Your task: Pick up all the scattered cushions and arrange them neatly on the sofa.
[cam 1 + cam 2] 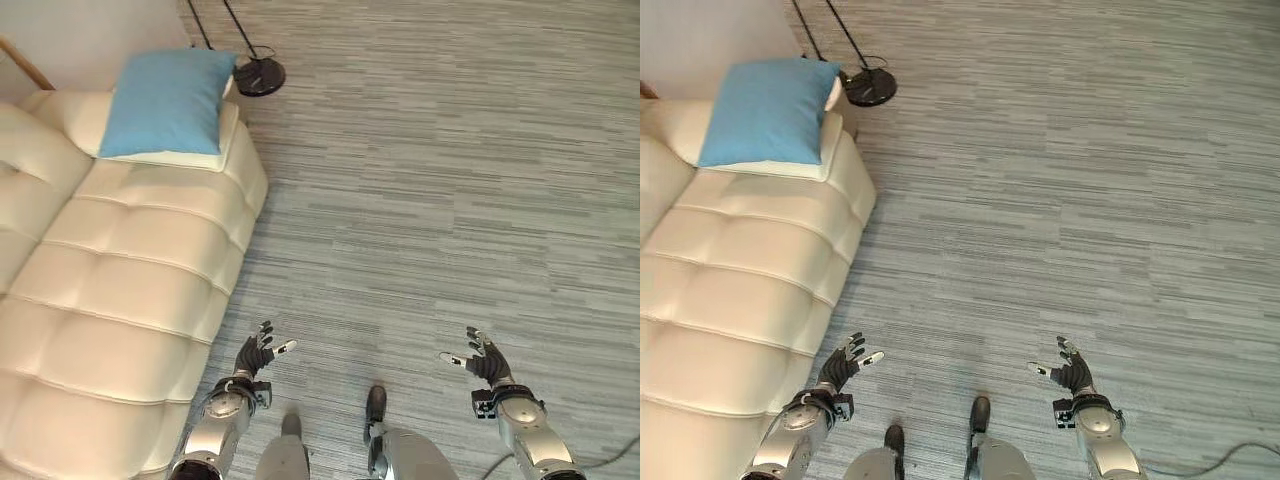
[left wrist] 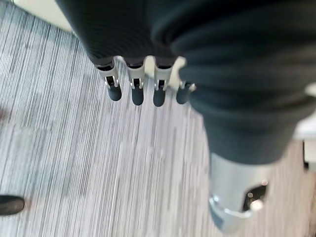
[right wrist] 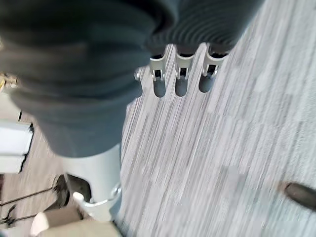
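Note:
A blue cushion (image 1: pixel 165 100) leans at the far end of the cream sofa (image 1: pixel 110 290), resting on a cream cushion (image 1: pixel 200 158) beneath it. The sofa runs along my left side. My left hand (image 1: pixel 256 354) hovers high over the carpet just off the sofa's front edge, fingers (image 2: pixel 137 94) straight and holding nothing. My right hand (image 1: pixel 482 361) hangs over bare carpet to the right, fingers (image 3: pixel 180 86) also straight and empty.
A floor lamp's round black base (image 1: pixel 259 76) with thin black legs stands on the grey striped carpet (image 1: pixel 430 200) just beyond the sofa's far end. Open carpet stretches ahead and to the right.

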{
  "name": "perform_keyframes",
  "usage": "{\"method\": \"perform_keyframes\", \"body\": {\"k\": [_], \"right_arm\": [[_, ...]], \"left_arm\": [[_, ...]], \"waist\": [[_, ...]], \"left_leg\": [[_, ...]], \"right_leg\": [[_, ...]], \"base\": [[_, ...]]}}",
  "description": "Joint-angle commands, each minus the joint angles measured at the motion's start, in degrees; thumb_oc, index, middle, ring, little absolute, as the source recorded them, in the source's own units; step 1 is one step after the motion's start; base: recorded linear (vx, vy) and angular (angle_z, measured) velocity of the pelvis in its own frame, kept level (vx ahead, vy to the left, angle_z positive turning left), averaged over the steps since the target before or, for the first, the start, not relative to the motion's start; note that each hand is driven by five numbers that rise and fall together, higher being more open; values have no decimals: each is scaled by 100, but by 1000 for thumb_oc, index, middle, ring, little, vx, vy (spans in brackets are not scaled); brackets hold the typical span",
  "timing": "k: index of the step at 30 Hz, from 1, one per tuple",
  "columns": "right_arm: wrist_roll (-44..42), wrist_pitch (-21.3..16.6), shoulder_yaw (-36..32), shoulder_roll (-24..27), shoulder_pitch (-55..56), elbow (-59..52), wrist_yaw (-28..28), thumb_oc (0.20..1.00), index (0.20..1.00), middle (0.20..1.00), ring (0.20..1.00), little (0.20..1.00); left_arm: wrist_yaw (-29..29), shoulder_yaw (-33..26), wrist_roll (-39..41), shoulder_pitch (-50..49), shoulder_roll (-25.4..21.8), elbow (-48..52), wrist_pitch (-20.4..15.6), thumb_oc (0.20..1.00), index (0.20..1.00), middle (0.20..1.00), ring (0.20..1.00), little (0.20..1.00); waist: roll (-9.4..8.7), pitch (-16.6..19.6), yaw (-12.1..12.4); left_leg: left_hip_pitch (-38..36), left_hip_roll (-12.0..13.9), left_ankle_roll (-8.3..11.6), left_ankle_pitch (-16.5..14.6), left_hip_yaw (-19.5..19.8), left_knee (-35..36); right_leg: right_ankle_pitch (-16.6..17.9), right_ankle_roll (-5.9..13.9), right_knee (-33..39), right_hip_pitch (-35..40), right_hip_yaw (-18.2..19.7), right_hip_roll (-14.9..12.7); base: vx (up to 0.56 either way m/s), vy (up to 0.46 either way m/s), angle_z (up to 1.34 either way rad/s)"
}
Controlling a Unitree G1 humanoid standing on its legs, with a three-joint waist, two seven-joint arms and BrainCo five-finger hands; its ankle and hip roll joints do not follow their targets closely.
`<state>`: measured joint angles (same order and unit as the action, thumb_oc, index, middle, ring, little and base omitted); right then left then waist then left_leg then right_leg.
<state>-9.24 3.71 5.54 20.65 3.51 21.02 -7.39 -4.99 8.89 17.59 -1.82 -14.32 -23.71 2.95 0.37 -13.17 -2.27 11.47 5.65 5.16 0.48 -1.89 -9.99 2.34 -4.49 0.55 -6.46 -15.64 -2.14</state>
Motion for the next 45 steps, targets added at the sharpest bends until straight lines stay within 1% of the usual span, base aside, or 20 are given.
{"method": "perform_keyframes", "body": {"k": [1,2,3,7,9,13,15,16,20,22,24,26,27,28,30,32,36,39,41,45], "right_arm": [[-128,-335,-173,31,107,-242,-80,1000,1000,1000,1000,1000],[-125,-329,-202,38,127,-220,-138,1000,1000,1000,1000,1000],[-128,-339,-210,27,144,-212,-189,1000,1000,1000,1000,1000],[-45,-295,-259,8,219,-178,-204,1000,1000,1000,1000,1000],[8,-304,-271,-37,258,-193,-156,1000,1000,1000,1000,1000],[24,-247,-299,-107,191,-184,-124,1000,1000,1000,1000,1000],[17,-229,-250,-226,175,-150,-38,1000,1000,1000,1000,1000],[50,-206,-226,-274,165,-118,15,1000,1000,1000,1000,1000],[101,-197,-244,-335,249,-149,37,1000,1000,1000,1000,1000],[112,-198,-243,-355,258,-140,35,1000,1000,1000,1000,1000],[76,-224,-271,-365,178,-101,7,1000,1000,1000,1000,1000],[52,-230,-279,-338,111,-98,-39,1000,1000,1000,1000,1000],[51,-231,-279,-337,111,-97,-40,1000,1000,1000,1000,1000],[63,-256,-306,-325,65,-125,-133,1000,1000,1000,1000,1000],[149,-259,-309,-278,50,-153,-164,1000,1000,1000,1000,1000],[179,-306,-316,-266,98,-196,-183,1000,1000,1000,1000,1000],[139,-321,-359,-190,145,-198,-185,1000,1000,1000,1000,1000],[78,-343,-377,-91,139,-246,-216,1000,1000,1000,1000,1000],[85,-312,-399,-59,129,-285,-214,1000,1000,1000,1000,1000],[31,-299,-461,6,129,-264,-245,1000,1000,1000,1000,1000]], "left_arm": [[-36,-100,78,22,-303,157,-177,1000,1000,1000,1000,1000],[-43,-95,47,-4,-299,185,-165,1000,1000,1000,1000,1000],[-60,-86,38,7,-300,186,-170,1000,1000,1000,1000,1000],[-54,-162,-32,-75,-320,265,-200,1000,1000,1000,1000,1000],[-38,-172,-81,-168,-329,290,-195,1000,1000,1000,1000,1000],[7,-177,-95,-206,-416,279,-194,1000,1000,1000,1000,1000],[62,-177,-95,-274,-554,349,-157,1000,1000,1000,1000,1000],[77,-209,-89,-314,-623,379,-140,1000,1000,1000,1000,1000],[103,-215,-131,-365,-684,452,-134,1000,1000,1000,1000,1000],[102,-201,-139,-356,-675,459,-141,1000,1000,1000,1000,1000],[98,-197,-128,-295,-647,547,-177,1000,1000,1000,1000,1000],[101,-170,-140,-250,-643,577,-199,1000,1000,1000,1000,1000],[101,-169,-140,-249,-642,575,-200,1000,1000,1000,1000,1000],[26,-201,-172,-142,-594,567,-262,1000,1000,1000,1000,1000],[8,-204,-183,-72,-593,571,-315,1000,1000,1000,1000,1000],[-20,-210,-167,-76,-527,548,-341,1000,1000,1000,1000,1000],[-69,-222,24,-100,-404,415,-306,1000,1000,1000,1000,1000],[-103,-258,147,-90,-383,290,-284,1000,1000,1000,1000,1000],[-98,-255,162,-69,-381,265,-271,1000,1000,1000,1000,1000],[-96,-226,95,-67,-354,202,-228,1000,1000,1000,1000,1000]], "waist": [[-199,226,53],[-159,174,133],[-145,144,168],[-72,185,284],[-46,261,298],[-144,373,316],[-266,404,364],[-264,381,343],[-159,370,301],[-133,355,279],[-50,307,192],[-71,275,139],[-57,261,132],[-113,207,37],[-141,197,-18],[-190,303,-30],[-159,482,-64],[-167,479,-15],[-208,427,14],[-270,437,96]], "left_leg": [[-67,-183,-213,-261,-199,171],[184,-79,-149,126,-236,474],[368,-43,-111,245,-258,635],[551,62,-26,470,-346,1232],[443,42,-53,624,-322,1179],[481,-46,-150,492,-345,869],[394,-205,-350,195,-379,627],[186,-354,-568,-10,-412,660],[-110,-416,-717,-121,-447,821],[-232,-426,-731,-149,-429,882],[-573,-444,-686,-226,-431,1044],[-769,-487,-633,-288,-424,1108],[-796,-472,-626,-297,-414,1118],[-1081,-548,-549,-441,-292,1139],[-1220,-572,-514,-554,-166,1131],[-1378,-576,-492,-719,-78,1091],[-1529,-321,-305,-882,45,834],[-1199,-233,-118,-466,146,-264],[-842,-230,-156,-381,112,-672],[-364,-264,-275,-480,-191,-148]], "right_leg": [[-724,844,-275,170,301,-279],[-835,843,-217,367,313,-235],[-885,854,-194,459,313,-226],[-1060,978,-78,809,397,-213],[-1110,1048,-44,1018,478,-287],[-1084,1125,-122,1025,632,-480],[-1039,1250,-673,870,773,-686],[-699,1363,-1609,461,899,-796],[-213,1431,-2433,20,905,-881],[-191,1385,-2540,-113,909,-852],[-418,1248,-2003,-450,679,-724],[-395,1255,-1271,-585,500,-650],[-387,1253,-1233,-540,484,-634],[-58,1383,-271,-793,377,-517],[43,1413,29,-747,491,-438],[116,1327,59,-573,627,-402],[-42,1128,-154,-368,614,-301],[-302,897,-158,-20,498,-189],[-424,839,-124,143,433,-230],[-620,863,-46,461,307,-318]], "base": [[296,86,16],[320,108,5],[341,132,-6],[275,140,-8],[344,224,-32],[273,191,-34],[396,344,-2],[247,265,5],[198,175,-7],[198,80,-4],[305,24,-2],[211,-48,8],[368,-141,40],[380,-164,25],[358,-182,22],[311,-171,79],[302,-202,55],[313,-216,32],[168,-72,-3],[231,7,18]]}}
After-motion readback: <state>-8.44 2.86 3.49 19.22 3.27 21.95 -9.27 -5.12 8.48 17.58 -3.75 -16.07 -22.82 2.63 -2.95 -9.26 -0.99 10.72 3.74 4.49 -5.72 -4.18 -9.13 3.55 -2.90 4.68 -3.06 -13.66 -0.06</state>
